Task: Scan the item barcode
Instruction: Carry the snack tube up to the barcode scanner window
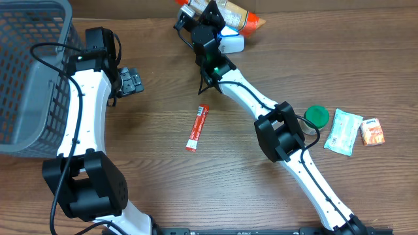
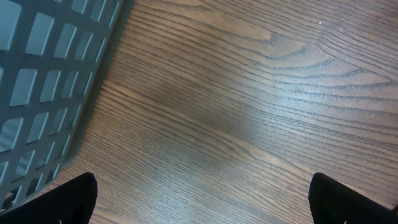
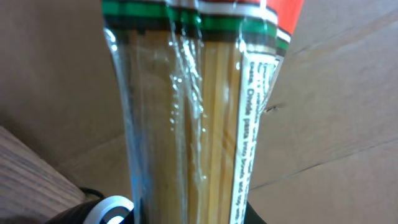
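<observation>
A clear packet of spaghetti [image 3: 186, 112] with a green and red band and a white printed label fills the right wrist view, upright between the jaws. My right gripper [image 3: 196, 218] is shut on it. Overhead, the right gripper [image 1: 209, 16] holds the spaghetti packet [image 1: 238, 18] at the table's far edge, just above the white scanner [image 1: 232, 43], which glows blue. The scanner's lit white ring [image 3: 109, 211] shows low on the left. The barcode itself is not visible. My left gripper [image 1: 130, 81] is open over bare wood, with its fingertips [image 2: 74, 199] far apart and nothing between them.
A grey mesh basket [image 1: 26, 72] stands at the far left, beside the left arm; its wall [image 2: 37, 74] shows in the left wrist view. A red stick sachet [image 1: 197, 127] lies mid-table. A green lid [image 1: 316, 115], a white-green packet [image 1: 343, 131] and an orange packet [image 1: 372, 131] lie at right.
</observation>
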Robot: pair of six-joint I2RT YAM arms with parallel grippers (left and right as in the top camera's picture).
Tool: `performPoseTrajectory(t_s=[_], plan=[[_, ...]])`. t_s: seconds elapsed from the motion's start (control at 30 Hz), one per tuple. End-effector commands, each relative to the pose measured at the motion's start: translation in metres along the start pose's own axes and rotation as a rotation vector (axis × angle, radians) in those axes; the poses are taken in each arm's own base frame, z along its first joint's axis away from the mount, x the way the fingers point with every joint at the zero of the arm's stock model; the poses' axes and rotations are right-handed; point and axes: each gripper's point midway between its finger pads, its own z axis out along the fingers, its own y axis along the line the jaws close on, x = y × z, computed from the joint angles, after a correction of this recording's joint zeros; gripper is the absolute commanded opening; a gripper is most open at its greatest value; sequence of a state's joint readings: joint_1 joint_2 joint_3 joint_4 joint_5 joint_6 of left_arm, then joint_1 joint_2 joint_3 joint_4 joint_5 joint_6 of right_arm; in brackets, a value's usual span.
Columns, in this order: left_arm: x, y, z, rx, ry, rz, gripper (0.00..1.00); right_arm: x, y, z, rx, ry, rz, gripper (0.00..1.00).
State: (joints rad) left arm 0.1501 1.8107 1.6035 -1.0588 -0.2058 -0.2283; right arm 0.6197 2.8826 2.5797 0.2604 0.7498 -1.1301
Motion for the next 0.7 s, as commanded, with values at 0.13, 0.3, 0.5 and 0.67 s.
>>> performPoseTrajectory(t_s=[0.13, 0.3, 0.5, 0.67], plan=[[-0.006, -0.003, -0.008, 0.013, -0.024, 0.012, 1.00, -0.054, -0.164, -0.025, 0.246, -0.045, 0.267, 0.03], [-0.006, -0.003, -0.008, 0.013, -0.024, 0.012, 1.00, -0.063, -0.261, -0.054, 0.336, -0.008, 0.404, 0.03], [-0.006, -0.004, -0.008, 0.013, -0.025, 0.013, 1.00, -0.027, -0.300, -0.092, 0.197, 0.222, 0.518, 0.03], [-0.006, -0.003, -0.008, 0.013, -0.024, 0.012, 1.00, 0.028, -0.276, -0.136, -0.013, 0.443, 0.516, 0.04]])
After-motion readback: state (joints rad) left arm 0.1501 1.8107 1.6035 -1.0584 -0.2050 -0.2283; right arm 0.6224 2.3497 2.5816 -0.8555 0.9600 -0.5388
